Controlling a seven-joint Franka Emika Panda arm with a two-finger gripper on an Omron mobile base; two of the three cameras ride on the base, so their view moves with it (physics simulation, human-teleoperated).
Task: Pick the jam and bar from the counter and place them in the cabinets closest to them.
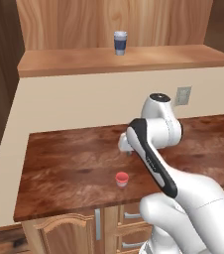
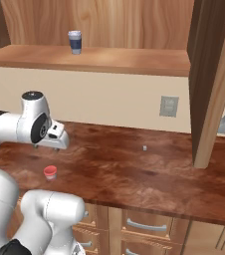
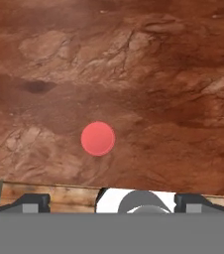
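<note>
One tiny round jam pot with a red top and paler lower body stands upright on the glossy reddish-brown wood-grain counter (image 1: 69, 168), close to its front edge. The two-finger gripper (image 3: 112, 202) hangs above, apart from it; in the hand view the pot lies ahead of the spread, empty fingertips (image 3: 29, 202), slightly off-centre. Judgement: descent needs a small correction toward the pot.

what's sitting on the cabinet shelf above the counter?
One blue-grey cup with a pale lid stands upright on the cabinet shelf, apart from the panelled back. The jam sits down on the counter. In the right base view a hanging cabinet side hides the shelf's far end.
</note>
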